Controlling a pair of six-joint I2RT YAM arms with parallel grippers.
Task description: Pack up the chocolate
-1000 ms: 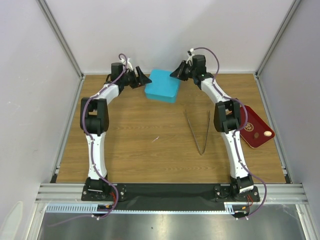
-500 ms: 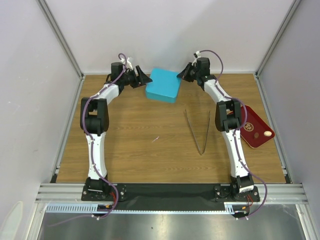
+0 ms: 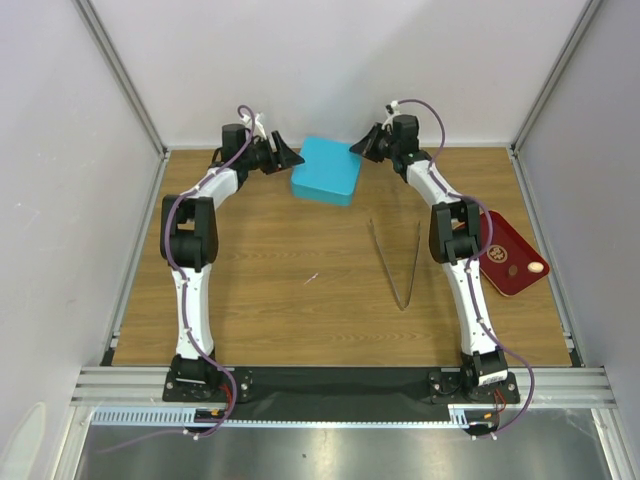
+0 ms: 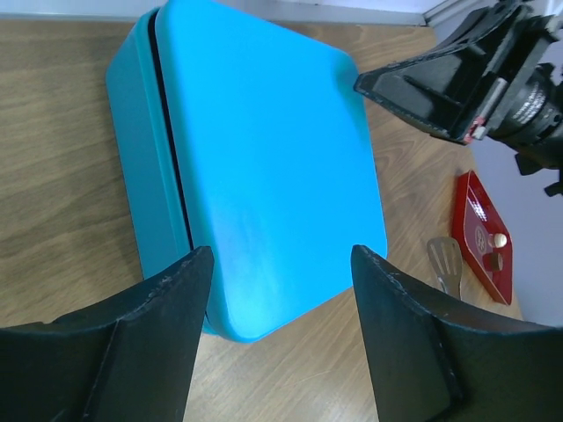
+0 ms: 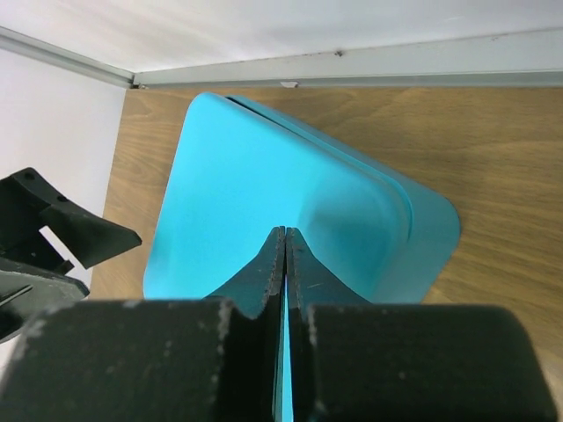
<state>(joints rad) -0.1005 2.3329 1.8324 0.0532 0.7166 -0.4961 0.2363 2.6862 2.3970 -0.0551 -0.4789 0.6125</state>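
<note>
My left gripper (image 3: pixel 291 157) gapes wide beside the closed teal box (image 3: pixel 326 172); right gripper (image 3: pixel 357 146) pinched shut, empty, at its far corner. Chocolate (image 3: pixel 537 267) sits on red tray (image 3: pixel 508 240), far right: light, smearable, I'd pinch sides gently.

The counter (image 3: pixel 300 300) is brown wood grain, smooth and low in sheen. The teal box (image 4: pixel 264 158) looks like plastic, smooth with a soft satin finish. The left fingers (image 4: pixel 405 343) and right fingers (image 5: pixel 264 272) are matt black plastic, faintly grainy at the edges. The tweezers (image 3: pixel 405 265) are bare grey metal. The red tray (image 3: pixel 510 255) is glossy, and the pale chocolate (image 4: pixel 499 240) on it looks smooth.
</note>
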